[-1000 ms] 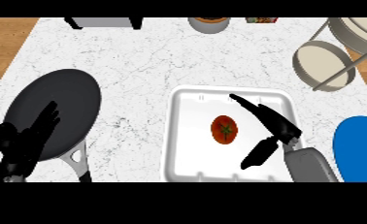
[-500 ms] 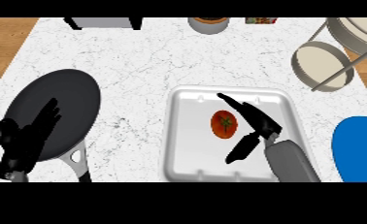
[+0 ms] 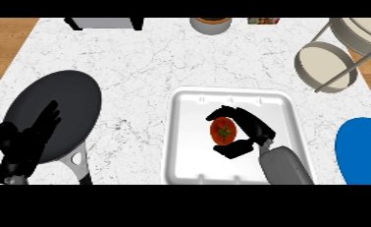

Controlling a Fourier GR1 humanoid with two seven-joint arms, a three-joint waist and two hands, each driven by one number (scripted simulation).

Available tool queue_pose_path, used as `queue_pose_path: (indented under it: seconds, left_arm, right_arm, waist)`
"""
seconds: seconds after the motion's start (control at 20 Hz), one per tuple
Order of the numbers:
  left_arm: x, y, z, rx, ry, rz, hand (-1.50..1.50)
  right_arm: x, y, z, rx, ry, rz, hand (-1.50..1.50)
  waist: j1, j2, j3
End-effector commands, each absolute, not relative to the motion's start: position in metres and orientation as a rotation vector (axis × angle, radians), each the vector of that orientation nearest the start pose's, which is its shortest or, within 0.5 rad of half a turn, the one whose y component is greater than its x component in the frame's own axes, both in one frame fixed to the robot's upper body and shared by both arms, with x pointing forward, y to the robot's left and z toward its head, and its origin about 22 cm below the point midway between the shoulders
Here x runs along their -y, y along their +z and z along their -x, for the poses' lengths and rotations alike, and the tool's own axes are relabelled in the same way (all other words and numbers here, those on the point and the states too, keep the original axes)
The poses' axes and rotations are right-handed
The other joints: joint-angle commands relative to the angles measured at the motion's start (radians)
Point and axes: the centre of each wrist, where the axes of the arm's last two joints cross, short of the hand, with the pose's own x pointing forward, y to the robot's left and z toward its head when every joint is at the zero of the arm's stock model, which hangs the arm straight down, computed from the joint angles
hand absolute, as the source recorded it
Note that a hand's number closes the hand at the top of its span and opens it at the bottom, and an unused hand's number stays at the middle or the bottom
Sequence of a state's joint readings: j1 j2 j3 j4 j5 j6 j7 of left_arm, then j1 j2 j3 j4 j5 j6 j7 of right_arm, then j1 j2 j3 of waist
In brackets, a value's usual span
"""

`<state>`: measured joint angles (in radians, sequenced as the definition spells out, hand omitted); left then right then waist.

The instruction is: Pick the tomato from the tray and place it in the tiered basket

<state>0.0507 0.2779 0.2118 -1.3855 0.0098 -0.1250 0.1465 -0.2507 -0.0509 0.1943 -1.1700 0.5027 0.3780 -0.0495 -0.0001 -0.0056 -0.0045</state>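
Note:
A red tomato (image 3: 223, 130) with a green stem lies in the middle of the white tray (image 3: 190, 123). My right hand (image 3: 254, 128) is over the tray, fingers curled above the tomato and thumb below it, closing round it from the right. The tiered basket (image 3: 328, 66) stands at the counter's far right, with round beige tiers on a grey frame. My left hand (image 3: 27, 139) rests open at the lower left, over the dark pan.
A black frying pan (image 3: 69, 105) lies at the left, its handle pointing toward the lower edge. A blue plate (image 3: 357, 150) shows at the right edge. At the back stand a grey box (image 3: 105, 22), a bowl (image 3: 211, 24) and a small jar (image 3: 263, 21).
My right hand moved left over the tray and its straight fingers curled round the tomato. The left hand stayed in place.

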Motion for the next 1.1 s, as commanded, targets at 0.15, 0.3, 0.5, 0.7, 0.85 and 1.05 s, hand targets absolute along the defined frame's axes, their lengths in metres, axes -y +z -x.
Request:
queue_pose_path:
  seconds: [0.15,0.3,0.5,0.7,0.85,1.05]
  left_arm:
    - [-0.342,-0.020,-0.206,1.184,-0.064,-0.268,0.00]
    - [-0.356,-0.014,-0.227,1.203,-0.055,-0.279,0.00]
    - [-0.366,-0.012,-0.229,1.199,-0.049,-0.280,0.00]
    - [-0.370,-0.035,-0.201,1.191,-0.051,-0.301,0.00]
    - [-0.362,-0.023,-0.219,1.188,-0.057,-0.284,0.00]
    - [-0.371,-0.021,-0.213,1.168,-0.060,-0.294,0.00]
  right_arm:
    - [0.167,-0.054,-0.296,1.392,0.894,-0.054,1.50]
    - [0.180,-0.053,-0.286,1.431,0.846,-0.042,1.50]
    - [0.219,-0.039,-0.274,1.426,0.783,0.018,1.50]
    - [0.190,-0.003,-0.277,1.418,0.717,0.244,1.50]
    - [0.158,0.017,-0.285,1.348,0.805,0.572,1.50]
    - [0.126,0.051,-0.289,1.303,0.795,0.896,1.50]
  waist:
    - [0.009,0.006,0.005]
    - [0.002,0.006,0.005]
    - [-0.002,0.005,0.005]
    - [-0.005,0.001,0.003]
    - [-0.018,-0.008,-0.004]
    - [-0.014,-0.019,-0.006]
